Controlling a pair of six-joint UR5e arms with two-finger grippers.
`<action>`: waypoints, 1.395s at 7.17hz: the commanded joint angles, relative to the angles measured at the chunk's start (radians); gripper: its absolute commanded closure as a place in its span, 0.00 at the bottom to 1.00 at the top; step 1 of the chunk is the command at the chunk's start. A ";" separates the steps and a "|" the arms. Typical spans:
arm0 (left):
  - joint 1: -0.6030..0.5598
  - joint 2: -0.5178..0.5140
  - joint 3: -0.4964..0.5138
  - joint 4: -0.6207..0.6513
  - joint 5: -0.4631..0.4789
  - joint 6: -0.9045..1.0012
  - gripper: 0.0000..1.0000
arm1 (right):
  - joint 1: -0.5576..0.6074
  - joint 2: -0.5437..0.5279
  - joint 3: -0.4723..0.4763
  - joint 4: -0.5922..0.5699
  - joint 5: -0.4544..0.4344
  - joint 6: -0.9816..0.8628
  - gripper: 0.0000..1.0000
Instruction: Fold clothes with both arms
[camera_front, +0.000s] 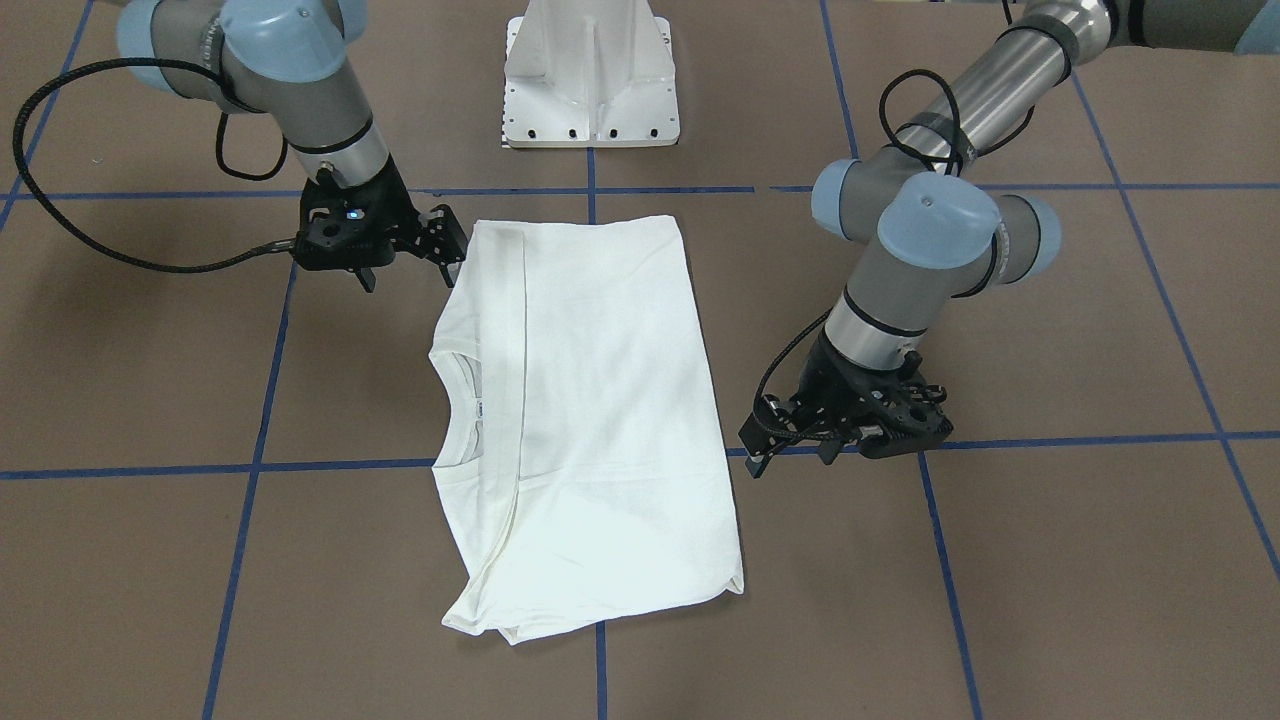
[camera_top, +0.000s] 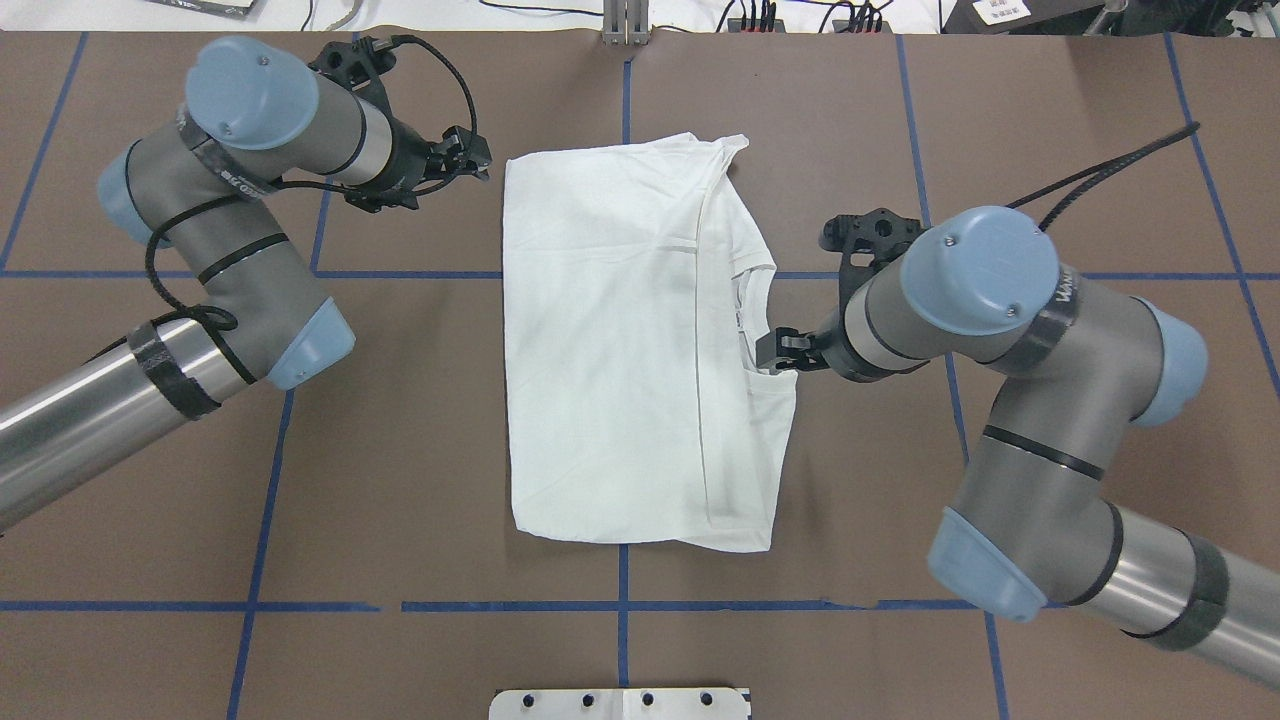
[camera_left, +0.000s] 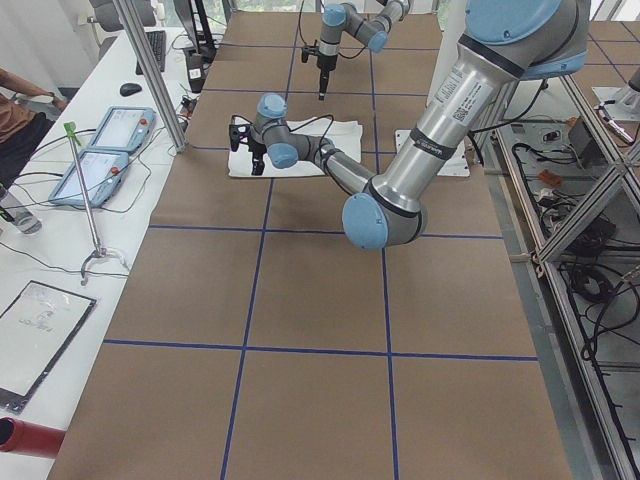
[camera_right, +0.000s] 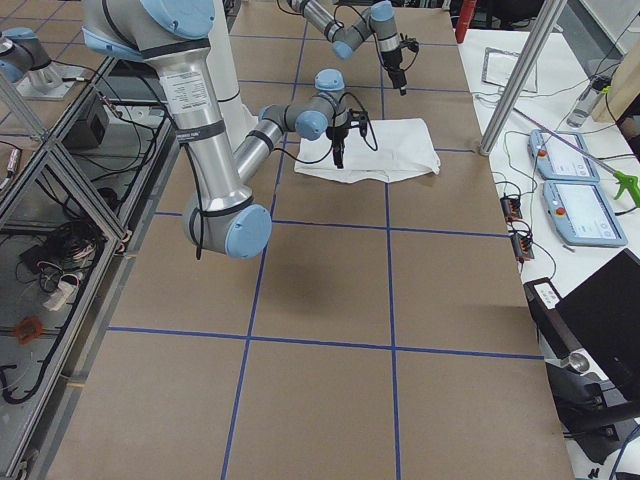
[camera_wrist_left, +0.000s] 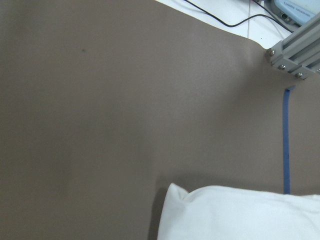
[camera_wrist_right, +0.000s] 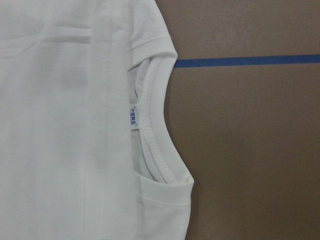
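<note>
The clothes are one white shirt (camera_front: 600, 400) (camera_top: 620, 350), lying flat on the brown table as a folded rectangle. Its round neck and small label (camera_wrist_right: 132, 116) face the robot's right side. My right gripper (camera_top: 785, 352) (camera_front: 408, 278) hovers open beside the neck, holding nothing. My left gripper (camera_top: 478, 158) (camera_front: 792, 458) hangs open just off the shirt's far corner on the opposite side, also empty. The left wrist view shows only that corner of the shirt (camera_wrist_left: 240, 215). No fingers show in either wrist view.
The white pedestal base (camera_front: 590, 90) stands at the table's robot side. Blue tape lines (camera_top: 400, 274) grid the brown surface. An aluminium frame post (camera_wrist_left: 295, 50) and cables sit past the far edge. A side bench holds tablets (camera_left: 100, 150), with a person's arm (camera_left: 20, 110) beside it.
</note>
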 joint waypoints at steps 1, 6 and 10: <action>0.022 0.086 -0.212 0.121 -0.046 -0.003 0.00 | -0.013 0.154 -0.177 -0.044 -0.047 -0.060 0.00; 0.050 0.093 -0.233 0.132 -0.053 -0.015 0.00 | -0.025 0.315 -0.429 -0.041 -0.064 -0.163 0.00; 0.051 0.094 -0.225 0.123 -0.053 -0.015 0.00 | -0.042 0.311 -0.459 -0.044 -0.066 -0.188 0.00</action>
